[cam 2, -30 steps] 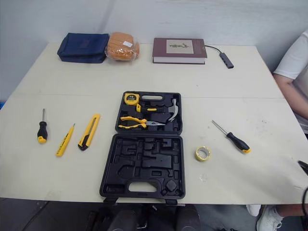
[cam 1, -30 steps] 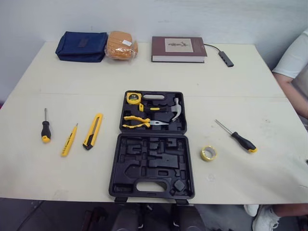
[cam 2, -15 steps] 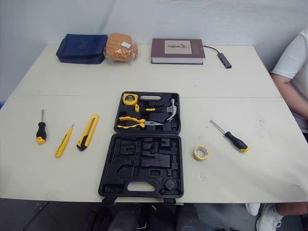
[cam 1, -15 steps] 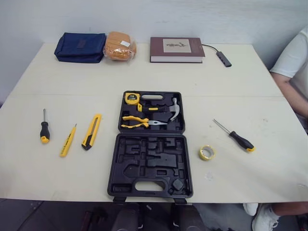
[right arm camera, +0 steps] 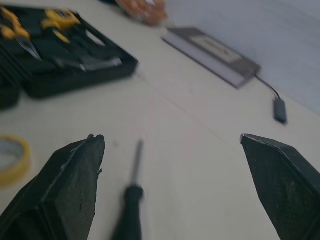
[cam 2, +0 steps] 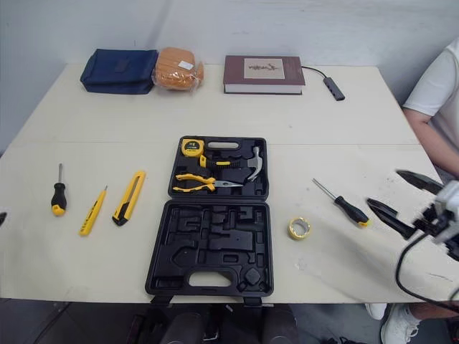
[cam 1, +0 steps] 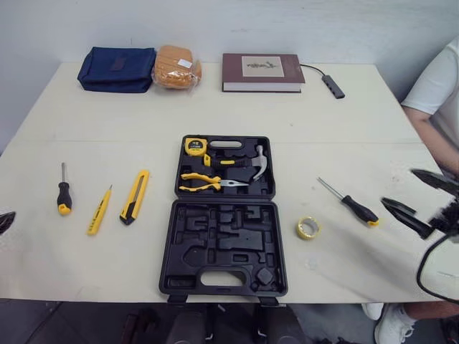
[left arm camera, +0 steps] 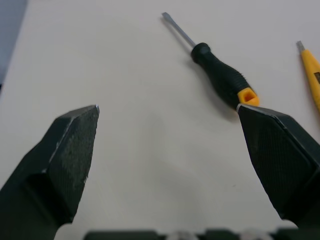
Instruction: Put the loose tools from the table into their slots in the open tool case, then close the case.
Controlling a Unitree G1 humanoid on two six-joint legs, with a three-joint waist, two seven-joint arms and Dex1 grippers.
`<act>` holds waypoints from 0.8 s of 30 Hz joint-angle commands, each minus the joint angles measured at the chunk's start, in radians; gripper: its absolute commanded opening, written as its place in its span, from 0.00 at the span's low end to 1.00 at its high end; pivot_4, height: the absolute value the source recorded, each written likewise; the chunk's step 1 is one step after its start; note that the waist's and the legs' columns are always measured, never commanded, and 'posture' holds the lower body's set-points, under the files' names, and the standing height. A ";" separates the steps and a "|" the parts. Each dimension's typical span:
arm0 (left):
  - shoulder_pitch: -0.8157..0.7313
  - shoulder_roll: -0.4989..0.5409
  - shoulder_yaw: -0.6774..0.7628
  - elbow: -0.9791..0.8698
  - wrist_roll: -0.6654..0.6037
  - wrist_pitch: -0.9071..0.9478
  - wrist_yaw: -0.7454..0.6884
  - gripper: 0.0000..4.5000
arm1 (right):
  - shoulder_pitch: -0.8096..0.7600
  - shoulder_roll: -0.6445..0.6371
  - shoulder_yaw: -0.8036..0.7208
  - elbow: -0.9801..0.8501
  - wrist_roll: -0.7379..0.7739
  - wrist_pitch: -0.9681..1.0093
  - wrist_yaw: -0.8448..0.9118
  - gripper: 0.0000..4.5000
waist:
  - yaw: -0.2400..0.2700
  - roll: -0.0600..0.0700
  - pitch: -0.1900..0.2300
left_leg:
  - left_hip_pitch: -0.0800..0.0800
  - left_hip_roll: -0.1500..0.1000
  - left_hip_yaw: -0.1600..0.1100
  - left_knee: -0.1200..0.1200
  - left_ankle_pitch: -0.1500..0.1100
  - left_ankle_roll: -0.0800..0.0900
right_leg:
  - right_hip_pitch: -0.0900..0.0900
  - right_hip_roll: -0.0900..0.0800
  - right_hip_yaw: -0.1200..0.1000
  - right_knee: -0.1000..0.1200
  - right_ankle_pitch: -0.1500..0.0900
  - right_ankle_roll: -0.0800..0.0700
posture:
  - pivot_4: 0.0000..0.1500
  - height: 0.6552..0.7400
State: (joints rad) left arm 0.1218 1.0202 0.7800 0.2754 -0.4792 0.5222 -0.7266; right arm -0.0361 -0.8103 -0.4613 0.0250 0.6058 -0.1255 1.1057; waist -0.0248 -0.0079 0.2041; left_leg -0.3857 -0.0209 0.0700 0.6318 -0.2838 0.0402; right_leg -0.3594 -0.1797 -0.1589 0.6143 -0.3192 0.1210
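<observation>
Squarely mid-way along a pale cream surface [cam 1: 344, 122] lies the open black tool case [cam 1: 222, 247], its long axis running away from the robot. The near half's slots are bare, and the far half holds a tape measure [cam 1: 196, 146], pliers [cam 1: 206, 183] and a hammer [cam 1: 251, 163].

Left of it lie a black screwdriver [cam 1: 64, 192], a slim yellow voltage tester and a utility knife [cam 1: 135, 196], all roughly lengthwise with tips toward the far wall. To the right sit a tape roll [cam 1: 309, 228] and a second screwdriver [cam 1: 351, 203], slanted, tip far-left.

A blue pouch [cam 1: 117, 69], bagged bread [cam 1: 176, 67], a book [cam 1: 261, 72] and a cabled hub [cam 1: 333, 86] line the far edge below a white wall. A person's white sleeve [cam 1: 437, 82] shows at right.

The right gripper [cam 1: 422, 199] hovers just right of the second screwdriver, fingers wide apart and empty. In the left wrist view, the left gripper [left arm camera: 167, 107] is likewise spread and empty beside the black screwdriver, whose blade is flat-tipped.
</observation>
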 commanded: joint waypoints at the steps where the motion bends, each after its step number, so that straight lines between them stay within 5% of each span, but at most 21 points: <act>1: -0.078 -0.010 -0.020 -0.149 -0.048 0.230 0.138 0.99 | -0.064 0.030 0.062 -0.137 0.035 0.034 -0.017 1.00 | 0.003 0.000 0.000 | 0.000 0.000 0.000 0.000 0.000 0.000 | 0.000 0.000 0.000 0.000 0.000 0.000 | 1.00 1.00; 8: -0.339 -0.106 -0.143 -0.230 -0.030 0.565 0.418 0.99 | -0.208 0.053 0.217 -0.259 0.076 0.139 0.035 1.00 | 0.027 0.000 0.000 | 0.000 0.000 -0.001 0.003 0.002 -0.001 | -0.001 0.005 0.001 0.005 0.000 0.000 | 1.00 1.00; 24: -0.614 -0.253 -0.335 -0.005 0.146 0.480 0.600 0.99 | -0.288 0.090 0.330 -0.298 0.054 0.172 0.116 1.00 | 0.049 -0.004 -0.001 | -0.002 0.001 -0.001 0.005 0.004 0.001 | -0.001 0.011 0.002 0.005 0.000 0.000 | 1.00 1.00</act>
State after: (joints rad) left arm -0.4711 0.7616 0.4341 0.2574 -0.3547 1.0168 -0.1492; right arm -0.3183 -0.7157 -0.1234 -0.2341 0.6568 0.0483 1.2137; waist 0.0243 -0.0123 0.2030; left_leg -0.3872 -0.0203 0.0691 0.6372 -0.2792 0.0423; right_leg -0.3605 -0.1684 -0.1572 0.6190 -0.3191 0.1207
